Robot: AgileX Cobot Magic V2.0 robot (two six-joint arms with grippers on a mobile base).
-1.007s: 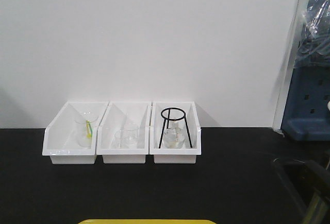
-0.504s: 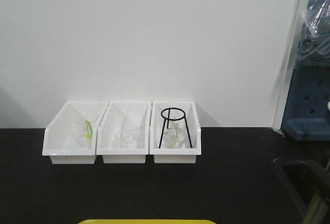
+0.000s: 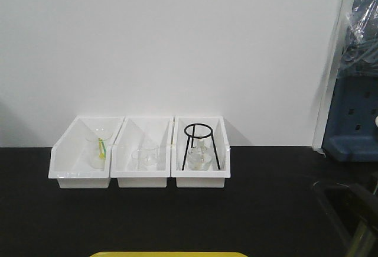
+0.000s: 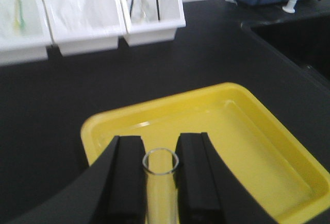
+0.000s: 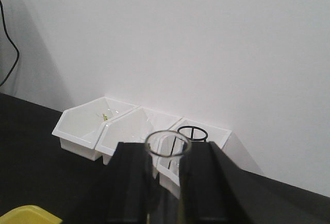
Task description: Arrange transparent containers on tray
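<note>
The left gripper (image 4: 160, 153) has its black fingers drawn in narrowly on a clear glass cylinder (image 4: 160, 163), held upright over the near-left part of the yellow tray (image 4: 247, 113); whether the glass touches the tray cannot be told. The right gripper (image 5: 167, 151) likewise clamps a second clear cylinder (image 5: 167, 147), rim up, above the black worktop (image 3: 266, 210). Well apart from the tray, three white bins (image 3: 65, 159) stand side by side against the wall, holding more clear glass vessels (image 3: 145, 156), the rightmost bin also holding a black ring stand (image 3: 196, 129).
</note>
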